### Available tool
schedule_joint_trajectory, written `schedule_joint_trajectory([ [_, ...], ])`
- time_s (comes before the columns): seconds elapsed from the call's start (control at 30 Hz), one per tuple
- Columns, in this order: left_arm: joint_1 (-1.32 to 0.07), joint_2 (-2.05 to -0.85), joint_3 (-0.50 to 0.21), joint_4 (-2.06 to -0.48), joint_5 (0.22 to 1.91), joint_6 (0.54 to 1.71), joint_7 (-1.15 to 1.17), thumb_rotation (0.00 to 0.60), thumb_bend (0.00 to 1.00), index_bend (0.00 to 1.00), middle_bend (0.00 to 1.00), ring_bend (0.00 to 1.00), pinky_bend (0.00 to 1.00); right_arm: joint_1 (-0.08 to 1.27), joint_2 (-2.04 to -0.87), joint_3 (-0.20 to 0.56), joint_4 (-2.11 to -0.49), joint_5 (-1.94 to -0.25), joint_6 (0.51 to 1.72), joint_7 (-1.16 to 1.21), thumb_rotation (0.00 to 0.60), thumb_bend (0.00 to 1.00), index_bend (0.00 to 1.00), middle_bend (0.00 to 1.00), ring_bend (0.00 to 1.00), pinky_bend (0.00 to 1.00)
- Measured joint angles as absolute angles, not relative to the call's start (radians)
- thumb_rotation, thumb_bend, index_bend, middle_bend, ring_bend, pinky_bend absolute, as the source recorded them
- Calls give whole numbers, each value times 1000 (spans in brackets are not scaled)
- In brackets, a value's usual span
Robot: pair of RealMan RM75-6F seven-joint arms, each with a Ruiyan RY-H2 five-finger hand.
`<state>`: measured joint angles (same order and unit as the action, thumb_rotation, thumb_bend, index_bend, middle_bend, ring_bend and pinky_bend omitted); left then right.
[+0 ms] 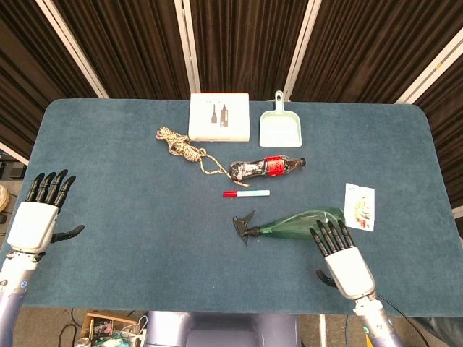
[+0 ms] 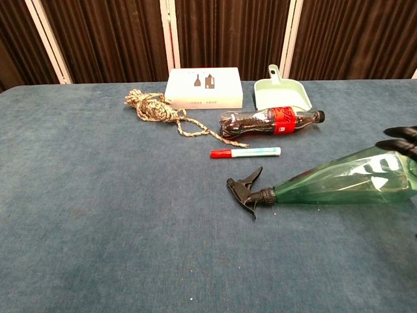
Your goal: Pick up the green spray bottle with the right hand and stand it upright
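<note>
The green spray bottle (image 1: 293,223) lies on its side on the blue table, black trigger head (image 1: 244,225) pointing left; the chest view shows the bottle (image 2: 339,181) too. My right hand (image 1: 341,256) hovers just in front of the bottle's wide end, fingers spread and pointing at it, holding nothing. Its dark fingertips (image 2: 399,138) enter the chest view at the right edge over the bottle's base. My left hand (image 1: 36,216) stays at the table's left front edge, fingers apart and empty.
Behind the bottle lie a red-capped marker (image 1: 246,194), a cola bottle (image 1: 266,167), a rope (image 1: 184,148), a white box (image 1: 219,117) and a green dustpan (image 1: 279,128). A printed card (image 1: 359,207) lies right of the bottle's base.
</note>
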<state>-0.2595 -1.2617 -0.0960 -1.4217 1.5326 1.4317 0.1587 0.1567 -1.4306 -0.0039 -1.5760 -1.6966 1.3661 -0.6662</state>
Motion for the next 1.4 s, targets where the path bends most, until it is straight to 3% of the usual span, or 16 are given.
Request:
schedule_joint_trajectory([
  [0.4, -260, -1257, -114, -1409, 1476, 1416, 145, 600, 13, 0, 0, 0, 0, 259, -1548, 40, -1527, -1614, 1197, -871, 600, 264, 42, 0, 0, 0],
  [1.17, -286, -1266, -151, -1381, 1353, 1333, 158, 600, 15, 0, 0, 0, 0, 418, -1641, 93, -1413, -1531, 1067, -1015, 600, 276, 141, 0, 0, 0],
  [1.4, -299, -1271, -161, -1362, 1312, 1295, 158, 600, 16, 0, 0, 0, 0, 472, -1639, 113, -1393, -1498, 1027, -1027, 600, 351, 214, 0, 0, 0],
])
